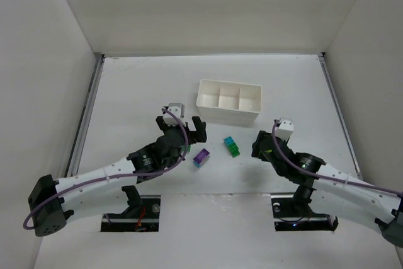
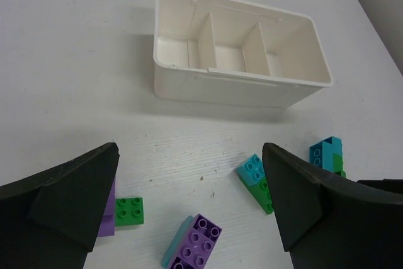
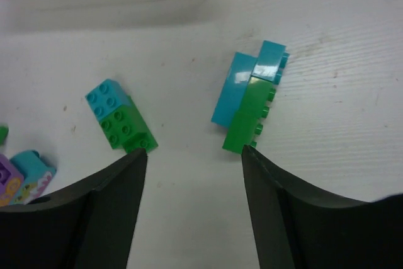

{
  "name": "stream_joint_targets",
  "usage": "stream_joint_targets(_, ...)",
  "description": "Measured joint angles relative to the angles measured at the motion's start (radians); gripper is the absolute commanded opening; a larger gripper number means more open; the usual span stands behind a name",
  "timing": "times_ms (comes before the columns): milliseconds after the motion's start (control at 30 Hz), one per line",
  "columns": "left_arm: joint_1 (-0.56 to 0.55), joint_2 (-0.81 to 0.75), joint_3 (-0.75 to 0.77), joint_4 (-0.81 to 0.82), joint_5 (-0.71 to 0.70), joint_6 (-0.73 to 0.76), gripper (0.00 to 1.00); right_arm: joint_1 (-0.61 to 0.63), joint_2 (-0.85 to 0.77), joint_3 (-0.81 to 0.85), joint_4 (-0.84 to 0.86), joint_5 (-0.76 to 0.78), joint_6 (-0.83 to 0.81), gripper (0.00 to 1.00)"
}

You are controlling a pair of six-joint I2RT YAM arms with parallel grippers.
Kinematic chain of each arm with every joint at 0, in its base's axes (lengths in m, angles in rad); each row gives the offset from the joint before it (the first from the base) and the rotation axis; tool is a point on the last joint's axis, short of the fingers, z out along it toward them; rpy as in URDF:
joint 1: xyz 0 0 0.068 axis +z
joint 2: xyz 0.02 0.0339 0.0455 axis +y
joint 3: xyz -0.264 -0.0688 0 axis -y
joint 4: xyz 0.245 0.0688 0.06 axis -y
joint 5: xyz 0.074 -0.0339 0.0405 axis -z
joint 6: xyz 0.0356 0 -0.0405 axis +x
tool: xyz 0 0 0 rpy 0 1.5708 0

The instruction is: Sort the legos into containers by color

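Hanging over the table [image 1: 138, 86] on the near side of the white tray [image 2: 220, 89], towards its left end, the left gripper [image 2: 189, 149] has its jaws spread wide with nothing between them. Nearest the tray's left end, a green brick [image 2: 129, 210] lies flat against a purple piece [image 2: 109, 215] that is half hidden by one finger. Next, further from the tray, a purple-on-teal stack [image 2: 192, 244] lies tilted. Right of it and closer to the tray sits a small teal-and-green stack [image 3: 119, 118]. Beyond that, on the near side of the tray's right end, a longer teal-and-green stack [image 3: 252, 102] lies on its side. The right gripper [image 3: 193, 152] hangs near this last one with its jaws apart, gripping nothing; the stack's green end lies just beside one finger. The tray's three compartments [image 2: 230, 55] face upward, and the bricks all lie outside them on the table.
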Motion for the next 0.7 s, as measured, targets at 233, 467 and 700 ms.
stream_joint_targets(233,0.032,-0.008,0.000,0.001,0.022,-0.005,1.00,0.116,0.086,0.034,0.074,-0.019,-0.102,0.23)
stream_joint_targets(467,0.070,-0.109,-0.024,0.006,-0.006,-0.094,1.00,0.118,0.175,0.037,0.168,-0.099,-0.145,0.36)
stream_joint_targets(700,0.124,-0.106,0.005,-0.102,0.047,-0.150,0.32,0.111,0.190,0.037,0.213,-0.113,-0.179,0.71)
